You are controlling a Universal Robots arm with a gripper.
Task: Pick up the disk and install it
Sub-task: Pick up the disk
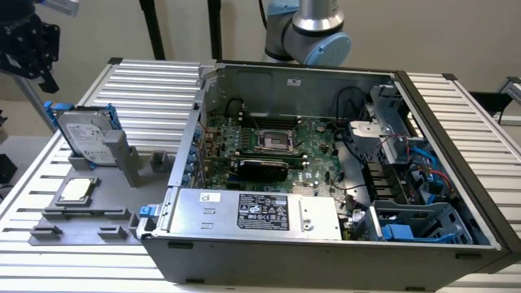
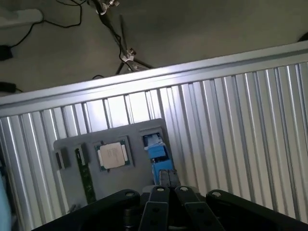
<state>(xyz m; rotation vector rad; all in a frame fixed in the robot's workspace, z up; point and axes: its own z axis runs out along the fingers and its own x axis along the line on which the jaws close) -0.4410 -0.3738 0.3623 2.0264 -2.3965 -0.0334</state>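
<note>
Ribbed aluminium table (image 1: pixel 155 85) carrying an open computer case (image 1: pixel 326 259) of grey sheet steel, its green motherboard (image 1: pixel 269 143) lying flat inside and a boxy metal power supply (image 1: pixel 211 210) with a black-and-white label along the near wall. At the exterior view's left of the case lies a matt grey moulded fixture tray (image 1: pixel 82 223), stepped and slotted. The disk (image 1: pixel 84 135), a flat rectangular silver-grey slab with a white printed label, clipped in a bright blue plastic frame, stands on edge in an upright slot of this tray. Its long axis runs nearly vertical, leaning slightly back, and its labelled broad face is turned toward the exterior camera. Beside it a small square silver processor chip (image 1: pixel 75 190) rests flat in a shallow recess. The black gripper (image 1: pixel 36 61) hangs above the disk and well apart from it, near the exterior view's upper left corner, while the arm's (image 1: pixel 313 30) glossy silver and pale blue joint rises behind the case. In the wrist view the gripper (image 2: pixel 167 179) has its fingers pressed together, empty, directly over the disk (image 2: pixel 156 153), seen end-on as a narrow blue-edged strip. The chip (image 2: pixel 113 155) and a thin green memory stick (image 2: pixel 85 179) lie alongside in the tray.
</note>
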